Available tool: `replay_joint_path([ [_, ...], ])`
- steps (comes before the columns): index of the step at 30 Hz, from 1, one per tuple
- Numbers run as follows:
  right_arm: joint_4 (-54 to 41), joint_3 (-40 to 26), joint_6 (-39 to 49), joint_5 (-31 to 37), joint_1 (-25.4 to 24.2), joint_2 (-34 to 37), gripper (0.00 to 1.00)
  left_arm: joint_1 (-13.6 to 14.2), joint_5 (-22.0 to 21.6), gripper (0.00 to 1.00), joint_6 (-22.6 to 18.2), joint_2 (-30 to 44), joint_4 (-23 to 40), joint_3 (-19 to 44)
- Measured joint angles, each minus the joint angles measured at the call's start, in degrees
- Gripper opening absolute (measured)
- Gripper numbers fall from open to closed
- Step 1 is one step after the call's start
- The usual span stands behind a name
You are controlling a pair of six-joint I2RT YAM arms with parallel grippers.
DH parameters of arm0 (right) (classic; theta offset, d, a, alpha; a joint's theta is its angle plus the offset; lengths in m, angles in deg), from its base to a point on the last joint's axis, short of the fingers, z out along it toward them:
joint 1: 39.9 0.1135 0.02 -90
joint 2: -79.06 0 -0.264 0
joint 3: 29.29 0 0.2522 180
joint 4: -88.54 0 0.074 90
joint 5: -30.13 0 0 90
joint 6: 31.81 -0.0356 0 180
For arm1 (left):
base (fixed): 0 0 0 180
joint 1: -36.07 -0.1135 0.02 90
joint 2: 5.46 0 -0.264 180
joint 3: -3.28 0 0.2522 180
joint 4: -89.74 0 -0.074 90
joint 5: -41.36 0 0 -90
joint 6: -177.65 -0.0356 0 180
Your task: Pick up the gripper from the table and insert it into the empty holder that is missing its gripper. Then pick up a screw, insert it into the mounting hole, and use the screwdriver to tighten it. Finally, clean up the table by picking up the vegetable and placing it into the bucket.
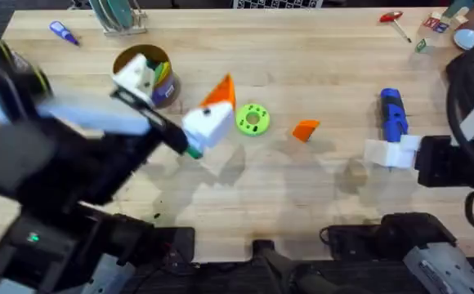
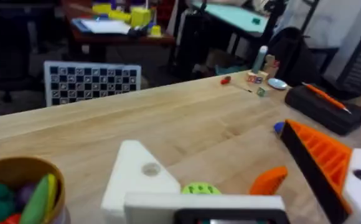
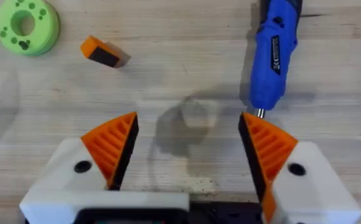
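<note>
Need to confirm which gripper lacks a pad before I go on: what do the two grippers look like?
Right gripper: two white angular blocks, each tipped with a ribbed orange wedge and marked by a dark round hole. Left gripper: same white blocks, but one finger is plain white, lacking its wedge. Arms are black.

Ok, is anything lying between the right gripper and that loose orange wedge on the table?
Nothing visible. The right gripper is open, with bare wood between it and the orange wedge. The green disc lies past the wedge, and the blue screwdriver lies off to the other side, out of that path.
</note>
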Motion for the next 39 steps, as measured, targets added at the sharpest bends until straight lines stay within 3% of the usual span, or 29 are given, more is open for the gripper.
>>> replay_joint_path([
  [6,-0.01,0.00,0.00,0.00,0.00,0.00,0.979,3.42,0.00,0.985,-0.20,-8.95,-3.88,-8.97],
  [11,-0.01,0.00,0.00,0.00,0.00,0.00,0.980,4.31,0.31,0.985,0.14,-15.19,-8.93,-16.55],
  [13,-0.01,0.00,0.00,0.00,0.00,0.00,0.980,4.43,0.84,0.985,0.28,-17.85,-7.19,-18.59],
  [18,-0.01,0.00,0.00,0.00,0.00,0.00,0.980,4.95,2.04,0.985,0.66,-21.20,-3.29,-19.04],
  [23,-0.01,0.00,0.00,0.00,0.00,0.00,0.978,7.21,2.46,0.985,0.86,-21.24,4.43,-19.04],
  [28,0.01,0.00,0.00,0.00,0.00,0.00,0.979,9.62,3.44,0.984,0.96,-21.06,4.62,-18.97],
  [39,-0.01,0.00,0.00,0.00,0.00,0.00,0.980,9.72,3.72,0.985,1.09,-21.06,4.62,-18.97],
])
